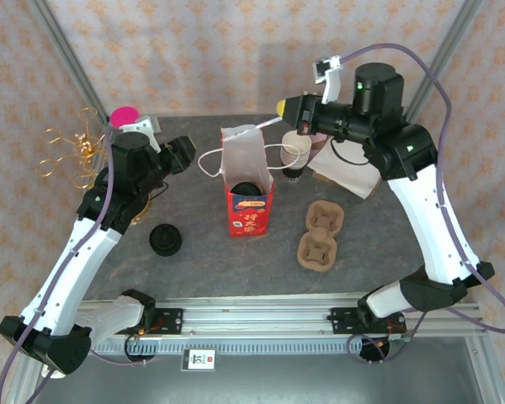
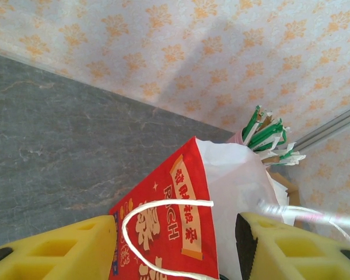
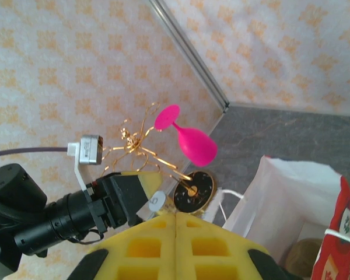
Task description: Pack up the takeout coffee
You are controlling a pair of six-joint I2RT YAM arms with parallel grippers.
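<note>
A red and white paper bag stands open in the middle of the table, with a dark-lidded cup inside it. My left gripper hovers open just left of the bag. In the left wrist view its yellow fingers flank the bag and one white cord handle. My right gripper is above and behind the bag, shut on a thin wrapped straw that points down toward the bag's mouth. The straw reaches in from the right. In the right wrist view the pads are pressed together.
A paper cup and a holder of green-wrapped straws stand behind the bag. A cardboard cup carrier lies to the right, white napkins behind it, and a black lid to the left. A gold wire stand with a pink glass is at the back left.
</note>
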